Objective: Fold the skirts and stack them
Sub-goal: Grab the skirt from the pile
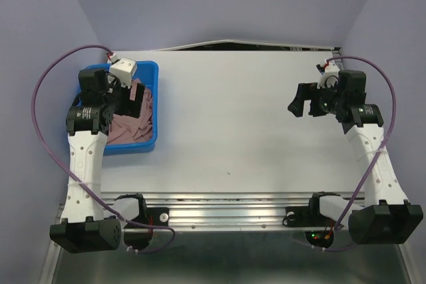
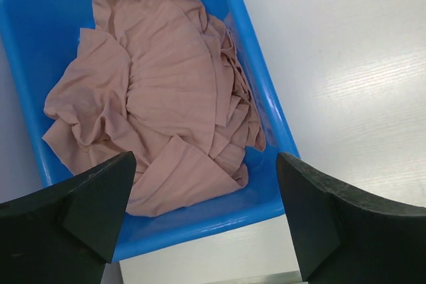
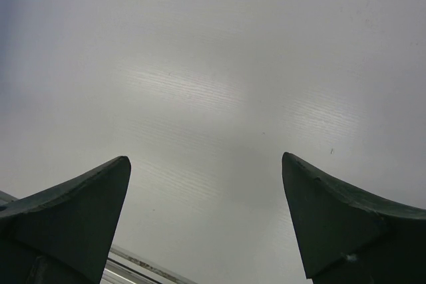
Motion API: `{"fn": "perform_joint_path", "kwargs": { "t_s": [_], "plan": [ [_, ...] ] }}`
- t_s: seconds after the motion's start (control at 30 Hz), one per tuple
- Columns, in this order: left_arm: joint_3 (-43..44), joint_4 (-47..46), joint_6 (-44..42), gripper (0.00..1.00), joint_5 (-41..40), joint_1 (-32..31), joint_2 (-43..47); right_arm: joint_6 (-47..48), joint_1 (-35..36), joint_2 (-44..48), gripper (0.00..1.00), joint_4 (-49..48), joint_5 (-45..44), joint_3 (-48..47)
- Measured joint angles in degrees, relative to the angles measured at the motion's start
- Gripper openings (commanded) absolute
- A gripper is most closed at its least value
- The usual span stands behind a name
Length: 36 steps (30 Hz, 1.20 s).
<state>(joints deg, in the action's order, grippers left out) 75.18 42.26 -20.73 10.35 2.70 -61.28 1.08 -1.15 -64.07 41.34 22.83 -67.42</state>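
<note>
Crumpled dusty-pink soft cloth skirts (image 2: 166,98) lie heaped inside the blue rectangular plastic bin (image 2: 274,121) at the overhead view's left. The left hand (image 2: 205,161) hovers above them, released, grasping nothing. The right hand (image 3: 206,157), equally spread, hangs over the white worktop (image 3: 213,64) at right.

On my feed both arms look alike: the left arm (image 1: 86,161) and right arm (image 1: 381,164) have white links dotted with rows of small holes, joined by blocky black joint housings (image 1: 90,114). A purple cable (image 1: 38,118) loops off each, and a small white camera module (image 1: 124,68) with a bit of red wire sits at each wrist. The left gripper (image 2: 206,161) and right gripper (image 3: 206,161) carry dark, matte, wedge-shaped fingers (image 2: 83,221). Big black base motors (image 1: 85,235) anchor them.
</note>
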Motion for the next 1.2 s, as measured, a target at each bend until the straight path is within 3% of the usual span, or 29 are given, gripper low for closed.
{"fn": "perform_joint_path", "kwargs": {
  "t_s": [0.13, 0.3, 0.63, 0.9, 1.07, 1.2],
  "plan": [
    [3.6, 2.7, -2.9, 0.99, -0.6, 0.0, -2.2, 0.0, 0.0, 0.0, 1.00, 0.0, 0.1, 0.0],
    [15.3, 5.8, -6.4, 0.99, 1.8, -0.3, -9.8, 0.0, 0.0, -0.1, 1.00, -0.7, -1.0, 1.3],
    [40.2, 15.6, -20.2, 0.95, -3.0, -0.7, -32.8, 0.2, 0.0, -0.1, 1.00, -0.7, -1.9, 3.7],
    [37.4, 17.1, -36.3, 0.95, -19.8, 1.0, -37.0, 0.7, 0.0, -0.9, 1.00, -0.6, -1.9, 3.7],
    [37.2, 17.2, -46.3, 0.95, -25.2, 4.5, -39.2, 0.7, 0.0, -1.6, 1.00, -0.7, -1.9, 3.7],
    [32.1, 15.2, -53.5, 0.96, -28.5, 7.0, -39.8, 0.8, 0.0, -2.6, 1.00, -0.6, -1.9, 3.7]
  ]
}}
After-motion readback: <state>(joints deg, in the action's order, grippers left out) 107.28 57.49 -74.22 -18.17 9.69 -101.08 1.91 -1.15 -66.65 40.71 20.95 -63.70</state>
